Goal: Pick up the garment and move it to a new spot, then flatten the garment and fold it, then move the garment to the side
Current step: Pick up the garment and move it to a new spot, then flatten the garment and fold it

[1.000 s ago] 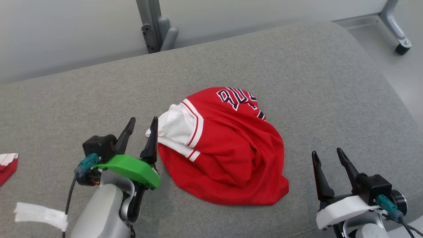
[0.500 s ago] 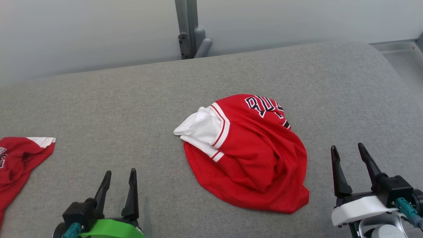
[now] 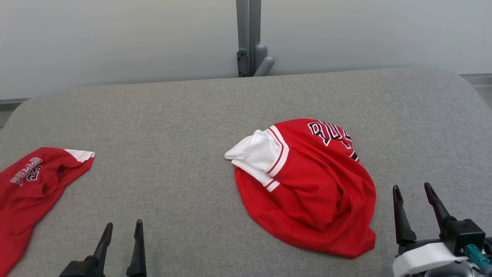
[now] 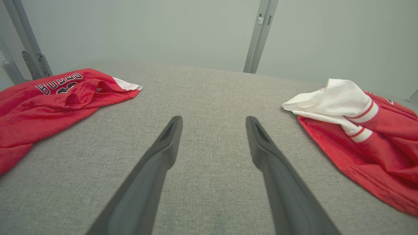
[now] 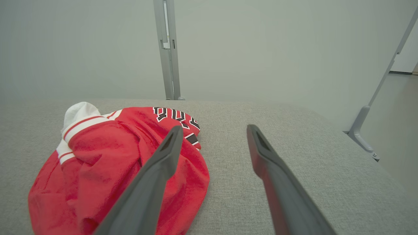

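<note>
Garment: your red jersey [image 3: 307,192] lies bunched on the grey padded surface [image 3: 173,127], right of centre, with its white part turned out to the left.
Left gripper: your left gripper [image 3: 124,223] sits low, fingers apart, holding nothing, well apart from the jersey.
Right gripper: your right gripper [image 3: 411,186] is near the jersey's right edge, fingers apart, holding nothing.
Other cloth: a second red jersey [image 3: 34,184] lies at the far left.

"BUL" on garment [image 3: 307,192], "BULLS" on jersey [image 3: 34,188]

A grey post [image 3: 248,38] rises behind the padded surface [image 3: 173,115] (1 red jersey [image 3: 34,184] at left).
</note>
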